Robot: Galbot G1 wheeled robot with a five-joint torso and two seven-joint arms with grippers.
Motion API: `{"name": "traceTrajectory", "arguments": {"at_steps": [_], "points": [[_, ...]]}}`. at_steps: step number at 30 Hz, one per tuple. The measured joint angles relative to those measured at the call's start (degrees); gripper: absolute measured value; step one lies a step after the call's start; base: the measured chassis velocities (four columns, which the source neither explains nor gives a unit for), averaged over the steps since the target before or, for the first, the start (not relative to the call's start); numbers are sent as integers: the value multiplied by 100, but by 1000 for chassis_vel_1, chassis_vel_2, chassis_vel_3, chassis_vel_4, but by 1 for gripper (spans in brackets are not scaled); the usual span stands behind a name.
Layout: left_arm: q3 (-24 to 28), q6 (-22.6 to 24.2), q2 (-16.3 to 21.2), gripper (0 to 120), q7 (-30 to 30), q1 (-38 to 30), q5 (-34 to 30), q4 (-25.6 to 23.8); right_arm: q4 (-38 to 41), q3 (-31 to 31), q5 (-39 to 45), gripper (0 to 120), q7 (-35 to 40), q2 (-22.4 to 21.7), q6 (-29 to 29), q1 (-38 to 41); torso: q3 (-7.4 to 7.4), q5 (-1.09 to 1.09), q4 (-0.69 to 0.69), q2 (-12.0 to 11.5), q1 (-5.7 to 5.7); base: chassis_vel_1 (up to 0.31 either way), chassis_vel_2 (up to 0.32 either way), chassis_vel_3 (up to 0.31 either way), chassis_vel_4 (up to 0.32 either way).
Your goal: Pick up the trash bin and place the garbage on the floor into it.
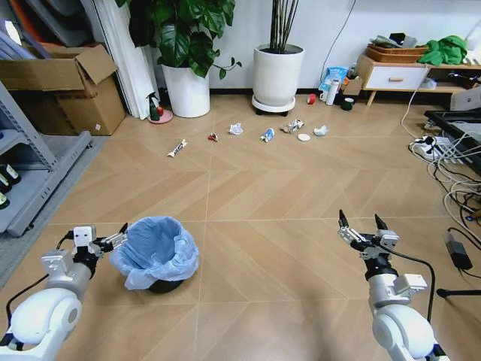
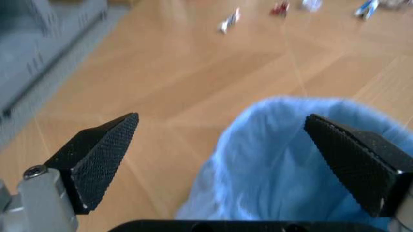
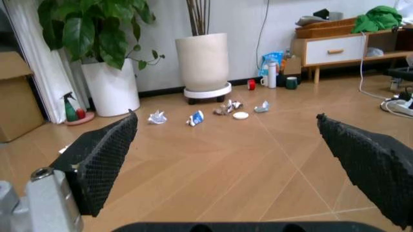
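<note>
One trash bin [image 1: 159, 254], blue-lined, left jaws beside

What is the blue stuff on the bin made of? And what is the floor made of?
The trash bin wears a light blue bag that looks like thin, soft plastic: it crinkles and flops over the rim. The floor looks like smooth wood planks in a zigzag pattern, though it could be wood-look laminate.

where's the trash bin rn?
Head view: the trash bin stands on the floor at near left, right beside the open left hand; the garbage lies far ahead, near the plant pots.
</note>
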Motion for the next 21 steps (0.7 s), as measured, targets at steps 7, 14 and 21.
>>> {"name": "traceTrajectory", "arguments": {"at_steps": [7, 14, 21], "points": [[217, 702, 122, 100, -114, -215, -793, 401, 128, 86, -85, 100, 1, 149, -13, -291, 0, -3, 0, 0, 0, 0, 0, 0, 0], [717, 1128, 292, 94, -174, -727, -1029, 771, 189, 170, -121, 100, -14, 246, 7, -427, 0, -1, 0, 0, 0, 0, 0, 0, 0], [974, 1294, 363, 71, -232, -1027, -1045, 1063, 260, 210, -122, 100, -19, 297, 13, -474, 0, -2, 0, 0, 0, 0, 0, 0, 0]]}}
